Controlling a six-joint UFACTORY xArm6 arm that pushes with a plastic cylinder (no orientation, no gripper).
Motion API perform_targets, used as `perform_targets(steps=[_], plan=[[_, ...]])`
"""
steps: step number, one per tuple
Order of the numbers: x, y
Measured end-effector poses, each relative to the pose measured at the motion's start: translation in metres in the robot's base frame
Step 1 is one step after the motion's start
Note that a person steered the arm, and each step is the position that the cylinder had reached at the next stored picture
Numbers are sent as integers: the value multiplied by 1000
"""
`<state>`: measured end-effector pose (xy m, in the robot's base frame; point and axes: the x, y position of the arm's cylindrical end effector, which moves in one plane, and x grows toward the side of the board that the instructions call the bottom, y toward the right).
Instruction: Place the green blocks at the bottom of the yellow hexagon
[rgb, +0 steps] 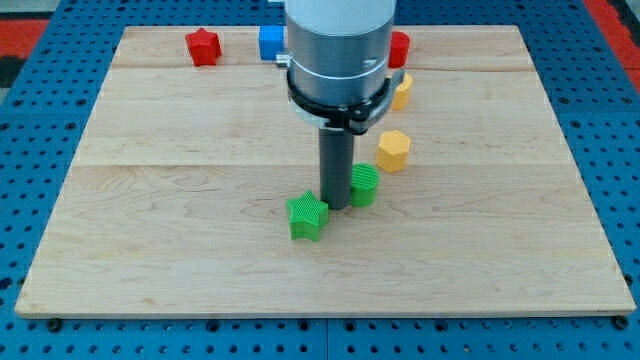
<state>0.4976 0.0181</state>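
Observation:
A green star block (307, 216) lies near the board's middle, a little below centre. A green round block (364, 185) lies just to its upper right, partly hidden by my rod. A yellow hexagon (393, 150) sits above and to the right of the green round block, a small gap apart. My tip (336, 206) rests on the board between the two green blocks, touching or nearly touching both.
A red star (203, 47) and a blue block (270, 43) lie near the view's top edge. A red block (399, 48) and a second yellow block (402, 91) lie at the top right, partly hidden by the arm. The wooden board (150, 200) sits on a blue pegboard.

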Motion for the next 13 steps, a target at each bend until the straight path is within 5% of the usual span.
perform_targets(steps=[5,8,10,11,13], plan=[[-7,16],[72,-63],[60,-165],[48,-169],[43,-49]])
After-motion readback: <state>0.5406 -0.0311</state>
